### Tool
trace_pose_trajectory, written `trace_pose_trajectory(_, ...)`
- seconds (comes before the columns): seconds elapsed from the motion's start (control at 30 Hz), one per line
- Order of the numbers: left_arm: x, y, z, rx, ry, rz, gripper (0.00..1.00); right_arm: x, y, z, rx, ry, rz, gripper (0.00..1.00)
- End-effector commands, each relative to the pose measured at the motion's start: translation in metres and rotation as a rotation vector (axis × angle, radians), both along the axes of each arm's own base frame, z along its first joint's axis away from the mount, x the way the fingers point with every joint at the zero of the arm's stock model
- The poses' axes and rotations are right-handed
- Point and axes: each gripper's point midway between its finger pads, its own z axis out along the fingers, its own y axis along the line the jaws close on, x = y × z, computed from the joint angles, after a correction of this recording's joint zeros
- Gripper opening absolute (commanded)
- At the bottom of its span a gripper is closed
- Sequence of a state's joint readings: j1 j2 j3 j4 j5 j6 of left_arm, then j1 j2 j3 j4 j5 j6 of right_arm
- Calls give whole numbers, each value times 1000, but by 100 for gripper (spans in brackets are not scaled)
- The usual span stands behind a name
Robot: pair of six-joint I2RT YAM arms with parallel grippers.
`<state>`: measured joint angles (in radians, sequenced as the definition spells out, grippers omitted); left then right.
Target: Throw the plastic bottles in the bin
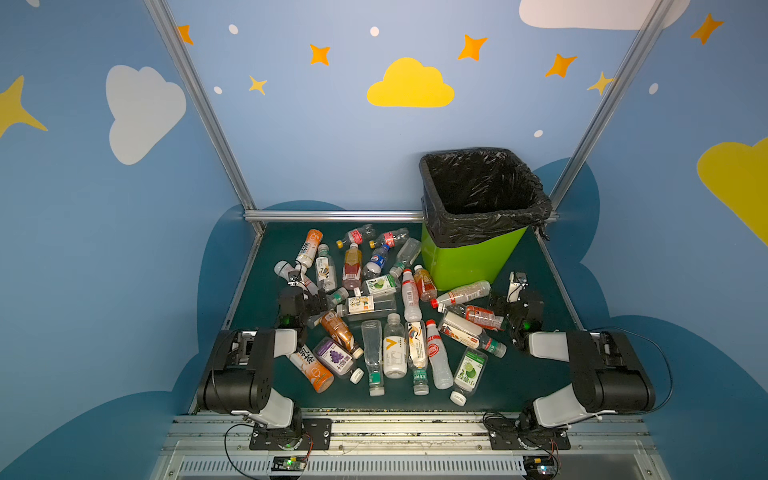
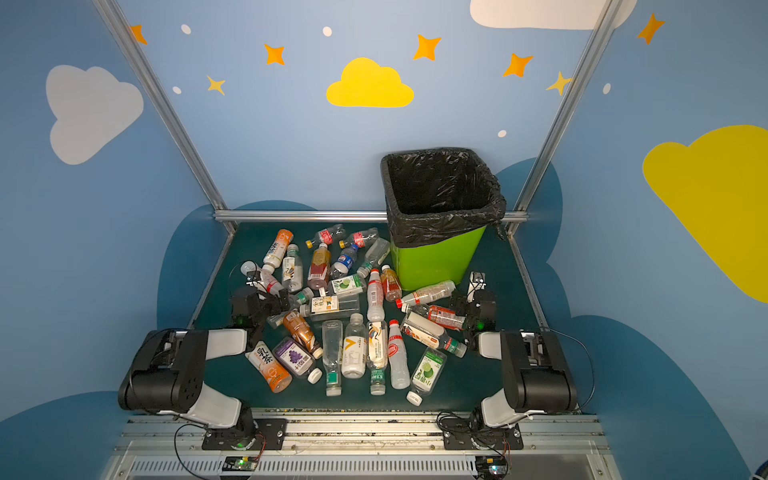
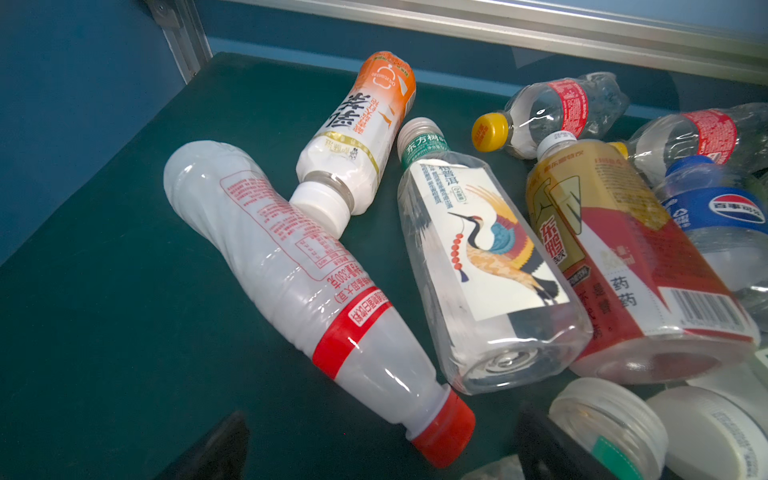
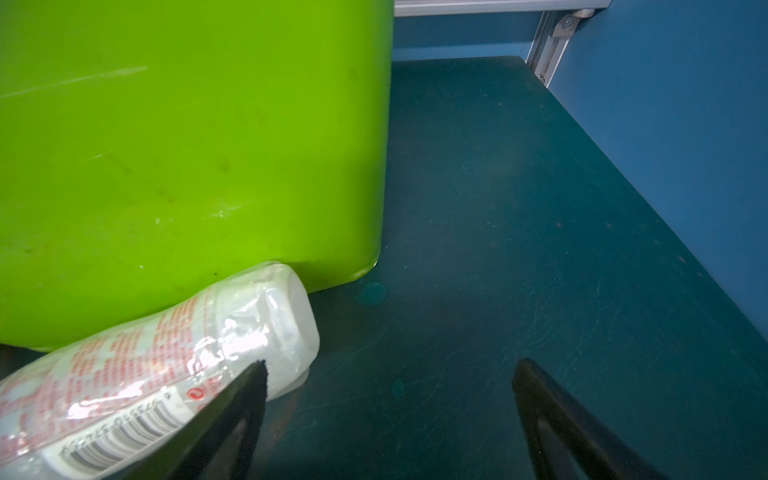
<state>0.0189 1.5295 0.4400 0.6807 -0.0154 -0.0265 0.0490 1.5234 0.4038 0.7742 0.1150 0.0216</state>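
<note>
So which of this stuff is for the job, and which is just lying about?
For the job: plastic bottles scattered on the table; lime-green bin with black bag.
Just there: aluminium frame; cloud and star wall stickers.

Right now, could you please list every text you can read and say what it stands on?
"东方树叶": neck band of the crane-label bottle.
"东鹏": gold-and-red bottle.
"百事可乐": blue-label bottle.
"V": white bottle, in a top view.
"乳茶": orange-and-white bottle, in a top view.
Red print on the milky bottle and all other labels: too small or blurred.
</note>
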Motion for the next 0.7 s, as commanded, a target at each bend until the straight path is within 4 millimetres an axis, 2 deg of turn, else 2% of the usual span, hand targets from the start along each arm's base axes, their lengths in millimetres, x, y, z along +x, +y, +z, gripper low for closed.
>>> trace_pose_trajectory(0.0, 3, 2, 9, -3, -27, 8, 100, 1, -1, 12, 17, -43, -2, 90)
trace_pose_trajectory(0.13, 3, 7, 11, -2, -20, 46, 100, 3, -5, 23, 38, -43, -24, 88)
trace_pose_trajectory(0.2, 5, 20, 23, -7, -2, 130, 100, 0, -8, 28, 48, 5, -35, 87)
trace_pose_trajectory(0.27, 7, 24, 38, 0, 49, 143, 100, -6, -8, 38, 62, 37, -30, 85)
trace_pose_trajectory(0.43, 4, 15, 79, -8, 103, 86, 100, -30, 10, 67, 81, 133, 60, 77)
trace_pose_trajectory(0.53, -5, 12, 101, -28, 131, 79, 100, -50, 23, 86, 139, 180, 111, 72)
trace_pose_trajectory(0.57, -9, 11, 108, -48, 135, 88, 100, -55, 28, 99, 161, 174, 127, 70)
trace_pose_trajectory(0.67, -19, 0, 125, -117, 168, 56, 100, -75, 42, 119, 235, 189, 155, 68)
